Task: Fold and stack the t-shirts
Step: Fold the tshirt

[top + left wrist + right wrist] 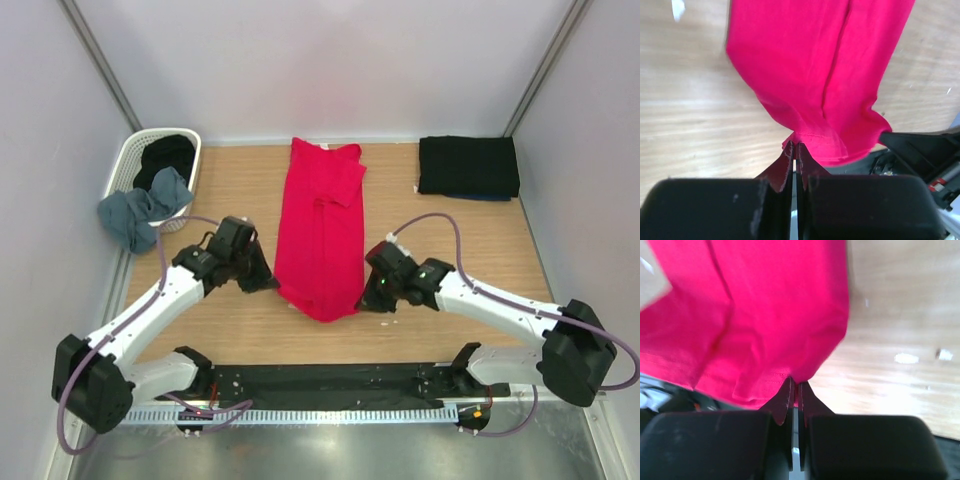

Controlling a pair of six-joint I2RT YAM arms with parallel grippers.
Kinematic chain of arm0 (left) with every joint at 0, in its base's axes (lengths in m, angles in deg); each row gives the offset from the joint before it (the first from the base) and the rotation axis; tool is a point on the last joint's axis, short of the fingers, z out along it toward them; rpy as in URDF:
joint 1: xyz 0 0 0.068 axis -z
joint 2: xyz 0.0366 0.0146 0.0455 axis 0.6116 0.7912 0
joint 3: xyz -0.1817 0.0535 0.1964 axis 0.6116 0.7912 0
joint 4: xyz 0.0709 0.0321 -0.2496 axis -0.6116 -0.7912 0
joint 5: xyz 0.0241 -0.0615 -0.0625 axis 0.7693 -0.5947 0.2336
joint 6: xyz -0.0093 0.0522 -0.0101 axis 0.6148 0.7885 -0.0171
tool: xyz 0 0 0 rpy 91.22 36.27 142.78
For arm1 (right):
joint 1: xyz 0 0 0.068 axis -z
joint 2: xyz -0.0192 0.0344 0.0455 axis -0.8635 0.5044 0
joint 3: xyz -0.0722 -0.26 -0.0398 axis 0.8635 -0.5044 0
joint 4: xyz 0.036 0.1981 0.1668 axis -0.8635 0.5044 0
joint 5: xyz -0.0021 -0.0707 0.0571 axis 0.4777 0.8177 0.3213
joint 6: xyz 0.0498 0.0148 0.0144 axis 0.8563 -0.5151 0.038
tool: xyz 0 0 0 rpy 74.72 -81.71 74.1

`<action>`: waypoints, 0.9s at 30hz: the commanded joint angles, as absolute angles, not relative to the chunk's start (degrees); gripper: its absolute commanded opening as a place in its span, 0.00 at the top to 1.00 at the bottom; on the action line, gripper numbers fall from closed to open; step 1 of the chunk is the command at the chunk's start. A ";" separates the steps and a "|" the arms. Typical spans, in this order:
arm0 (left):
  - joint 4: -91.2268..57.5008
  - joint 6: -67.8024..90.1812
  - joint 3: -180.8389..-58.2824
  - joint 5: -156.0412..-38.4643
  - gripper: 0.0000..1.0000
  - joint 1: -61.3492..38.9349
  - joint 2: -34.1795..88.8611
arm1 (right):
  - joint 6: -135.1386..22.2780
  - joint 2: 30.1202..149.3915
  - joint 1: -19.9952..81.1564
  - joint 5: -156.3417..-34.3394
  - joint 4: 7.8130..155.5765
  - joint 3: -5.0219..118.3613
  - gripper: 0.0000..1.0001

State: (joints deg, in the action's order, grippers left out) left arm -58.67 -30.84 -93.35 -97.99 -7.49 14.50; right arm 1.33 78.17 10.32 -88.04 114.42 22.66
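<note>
the crimson-red t-shirt (322,225) lies in the middle of the wooden desk (240,330), folded lengthwise into a long narrow strip, its hem end towards the arms. the left end effector (795,149) is pinched tight on the near left corner of that hem, fingers together with red cloth between them. the right end effector (795,386) is clamped the same way on the near right corner. at the far right of the desk sits a folded black t-shirt (468,166). at the far left stands a white lattice basket (128,160) with another black t-shirt (165,155) inside and a grey-blue t-shirt (140,208) draped over its near rim onto the desk.
</note>
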 commanded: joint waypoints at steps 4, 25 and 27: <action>-61.16 -23.12 -104.86 -94.88 1.00 -11.42 22.85 | -10.76 82.49 21.90 -89.98 116.78 32.69 0.99; -58.69 -19.07 -126.13 -92.33 1.00 -17.57 45.88 | -26.85 108.86 33.69 -95.34 118.63 61.19 0.99; -59.04 -18.89 -127.10 -92.33 1.00 -17.84 46.85 | -27.82 110.36 34.66 -96.31 118.37 62.50 0.99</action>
State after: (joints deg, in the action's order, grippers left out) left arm -59.11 -20.17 -124.36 -93.53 -16.91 45.84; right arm -24.66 109.27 33.73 -94.05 118.11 58.66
